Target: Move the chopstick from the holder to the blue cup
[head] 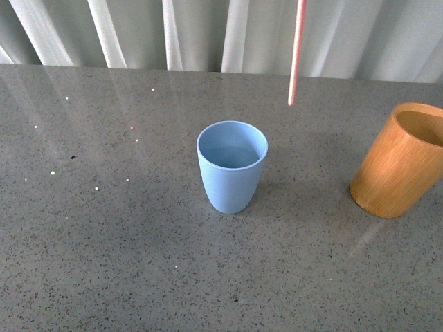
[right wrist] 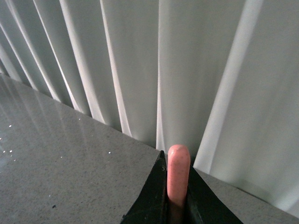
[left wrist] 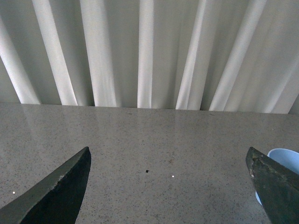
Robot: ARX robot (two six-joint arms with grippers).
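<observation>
Front view shows the chopstick (head: 296, 55) hanging nearly upright in the air. Its top runs out of the picture, and its lower tip sits above the counter (head: 104, 242), up and to the right of the blue cup (head: 232, 166) as seen here. It is clear of the holder (head: 400, 162), which stands well apart on the right. It is not yet in the cup, and depth is hard to read, so I cannot tell how far the tip is from being over the mouth.

In the right wrist view, the right fingers (right wrist: 154, 200) are closed on the chopstick (right wrist: 178, 175), with its rounded end poking out above them. The left fingers (left wrist: 60, 186) are spread wide with nothing between them, held back from the cup, which shows only beyond the right-hand one of them.

The likely step is carrying the stick over the cup and lowering it. The main risk looks like misalignment. If the tip comes down on the rim or outer wall, the light cup could be pushed or tipped. A release from too high might let the stick bounce out. A long stick leaning in a short cup could also topple it. The pinch covers only a short stretch near the end, so the stick may swing or slip on a quick move.
</observation>
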